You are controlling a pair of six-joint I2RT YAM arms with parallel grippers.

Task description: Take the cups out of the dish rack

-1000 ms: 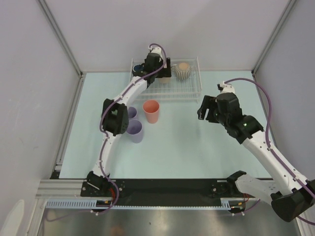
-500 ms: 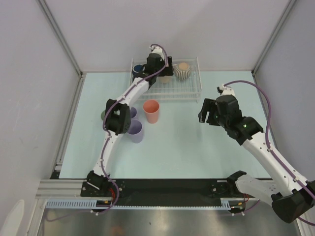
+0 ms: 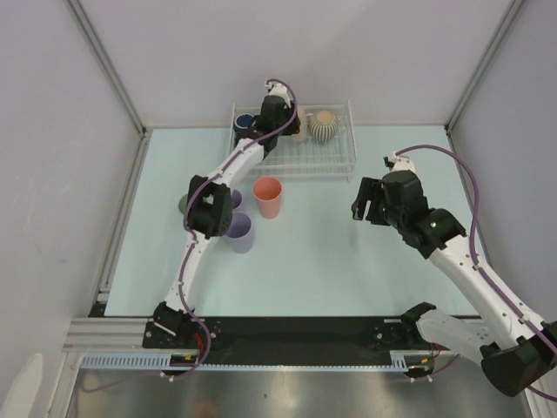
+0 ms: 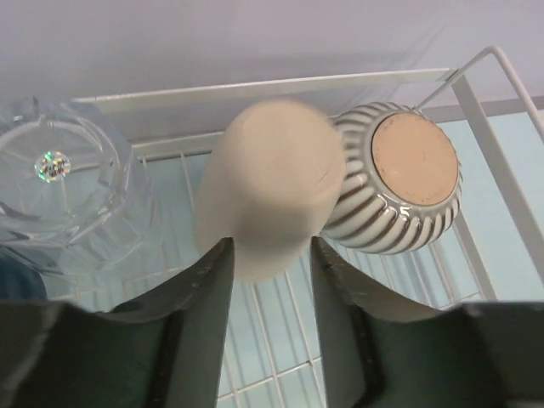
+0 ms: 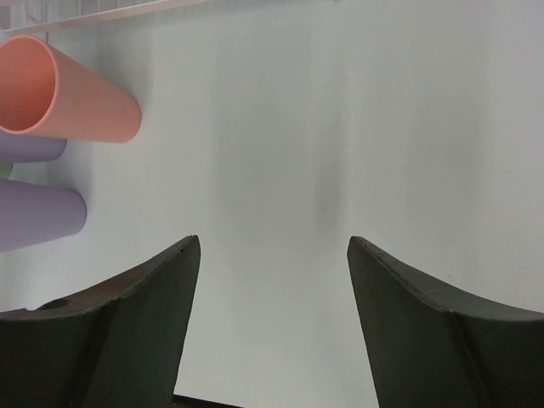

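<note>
Left arm reaches at full stretch from its base at the near edge to the dish rack [image 3: 336, 162], which sits at the far edge of the pale table [image 3: 331, 261], its elbow raised over the cups already set out. The left gripper [image 4: 270, 248] points mostly forward into the rack with its jaws part-way apart, one finger close on each side of the tan cup [image 4: 270, 183]. The cup shows a closed end towards the wrist camera and is slightly blurred. Whether the pads actually press on it cannot be told. Just right of the tan cup a ribbed beige mug [image 4: 399, 183] sits base-up in the rack, and to its left stands the clear tumbler [image 4: 64, 195]. A navy mug [image 3: 244, 122] occupies the rack's left end. On the table in front of the rack stand the salmon-pink cup [image 3: 267, 197] and two lavender cups [image 3: 239, 233], upright, close together beside the left arm's elbow. A pale green cup [image 3: 183, 205] is mostly hidden behind that arm. The right arm is bent, its forearm angled inwards, and the right gripper [image 5: 272, 246] hangs above bare table with its jaws spread wide and nothing between them, well apart from the rack.
</note>
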